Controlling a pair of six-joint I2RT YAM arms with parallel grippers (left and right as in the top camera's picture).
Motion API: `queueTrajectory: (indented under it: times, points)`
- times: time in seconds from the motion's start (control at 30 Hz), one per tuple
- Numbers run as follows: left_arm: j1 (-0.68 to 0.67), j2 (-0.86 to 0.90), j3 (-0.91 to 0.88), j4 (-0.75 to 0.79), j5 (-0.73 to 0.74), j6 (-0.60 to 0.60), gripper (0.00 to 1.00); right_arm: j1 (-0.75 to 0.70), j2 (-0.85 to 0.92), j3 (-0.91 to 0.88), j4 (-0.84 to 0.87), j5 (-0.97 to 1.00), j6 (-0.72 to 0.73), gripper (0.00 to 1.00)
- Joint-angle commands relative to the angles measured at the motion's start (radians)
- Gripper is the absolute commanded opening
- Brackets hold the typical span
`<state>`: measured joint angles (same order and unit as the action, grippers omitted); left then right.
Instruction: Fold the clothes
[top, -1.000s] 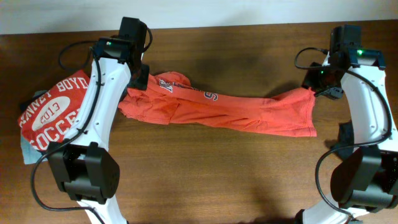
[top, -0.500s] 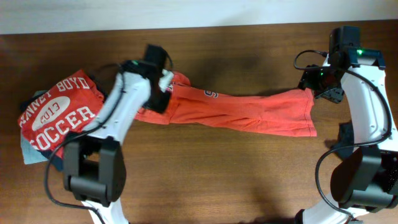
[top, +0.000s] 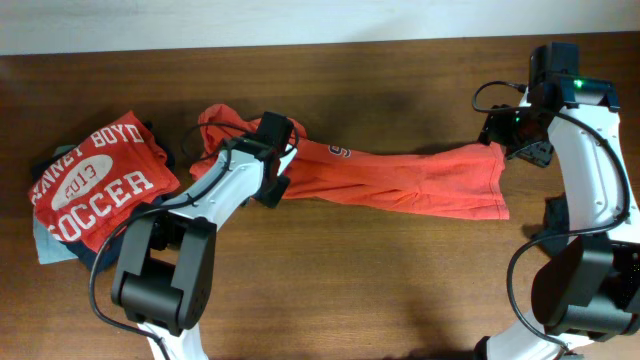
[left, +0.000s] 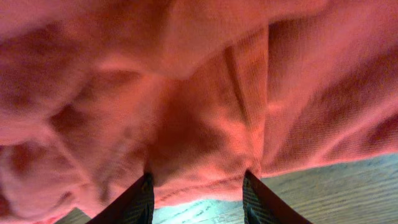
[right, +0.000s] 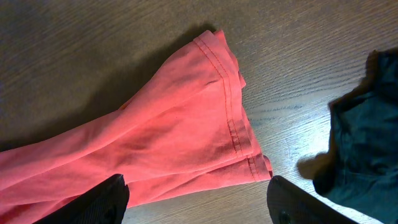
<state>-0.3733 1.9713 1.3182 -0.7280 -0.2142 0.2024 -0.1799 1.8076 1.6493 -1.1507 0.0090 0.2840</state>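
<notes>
The orange shirt (top: 400, 185) is laid long and thin across the table (top: 350, 290), bunched up like a rope. A heap (top: 95, 190) of other clothes is piled near its left end.

The left gripper (left: 199, 198) is pushed into the bunched cloth on the shirt's left part. Its fingers (left: 140, 202) are seen half apart, with a fat fold of cloth between them. Whether that fold is really pinched cannot be told. The right gripper (right: 199, 202) is held at the far right end, just by the hem (right: 233, 134). Its jaws are spread wide and nothing is held in them.

The step in hand seems to be getting the shirt spread flat so it can be folded. The hem is best grabbed at a corner, not in the middle. The right jaws should be brought low, down to the wood, before they are closed, so the thin edge is not missed. On the left, a smaller bit of cloth should be taken, because a big lump can slip out. Then the shirt should be pulled gently both ways, so the twists are let out. It should not be dragged toward the heap, or the clothes may get mixed.
</notes>
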Motion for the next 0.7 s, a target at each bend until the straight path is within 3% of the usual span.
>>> queueTrajectory:
  times: [0.0, 0.57, 0.67]
  points:
    - [-0.005, -0.006, -0.023, -0.012, 0.018, 0.032, 0.46, 0.003, -0.005, 0.016, -0.002, 0.002, 0.000, 0.76]
    - [-0.048, 0.024, -0.026, -0.007, 0.000, 0.062, 0.50, 0.003, -0.005, 0.016, -0.006, 0.002, 0.000, 0.76]
    - [-0.051, 0.034, -0.026, 0.008, -0.020, 0.061, 0.40, 0.003, -0.005, 0.016, -0.006, 0.002, 0.000, 0.76]
